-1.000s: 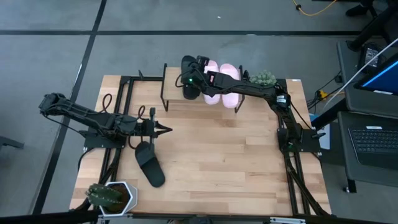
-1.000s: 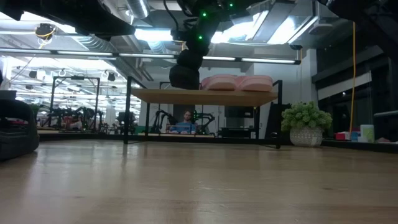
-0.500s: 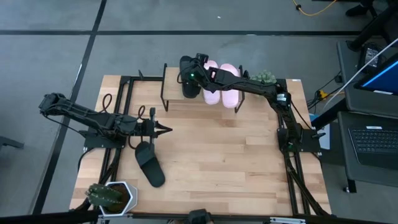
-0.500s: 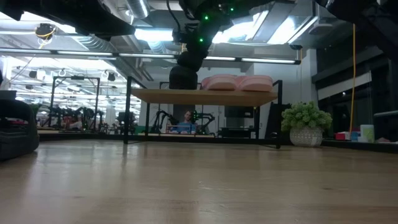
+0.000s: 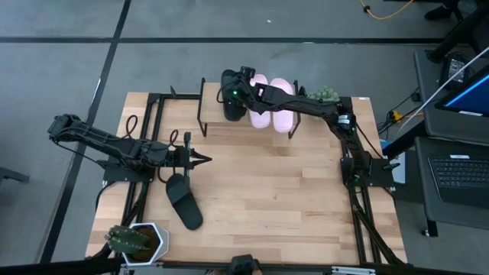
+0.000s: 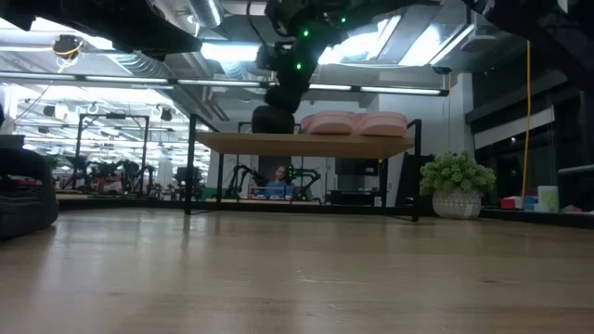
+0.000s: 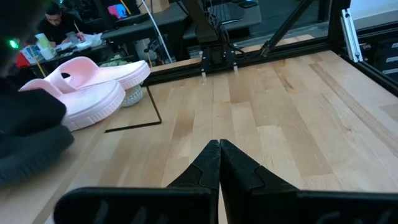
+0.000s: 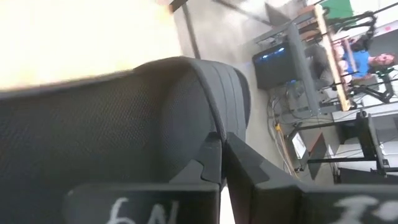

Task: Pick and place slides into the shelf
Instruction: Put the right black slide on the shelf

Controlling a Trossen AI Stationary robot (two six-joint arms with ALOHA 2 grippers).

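The small low shelf (image 5: 248, 114), a light wood board on thin black metal legs, stands at the far edge of the butcher-block wooden tabletop (image 5: 290, 191). On its board lie two pale pink foam slides (image 5: 273, 103), smooth and rounded with wide straps, side by side and touching. Just left of them a matte black slide (image 5: 231, 98) with a fine mesh-textured strap sits on the board's left part, and the right gripper (image 5: 243, 90) is at it, its dark fingers (image 8: 214, 165) pressed on the strap's ribbed edge, pinching the black slide. In the low view this slide (image 6: 273, 121) rests on the board under the arm's green lights.

A second matte black slide (image 5: 184, 200), long and oval, lies flat on the tabletop at the near left. The left gripper (image 5: 200, 160) hovers just beyond it over bare wood, fingers pressed together to a point, empty. A spiky green plant in a white hexagonal pot (image 5: 136, 239) stands at the near left corner; a round green plant (image 5: 322, 96) sits right of the shelf.

Compared with a second ago, the right gripper has come down slightly and the black slide has come down from just above the board onto it; the left arm has not moved.
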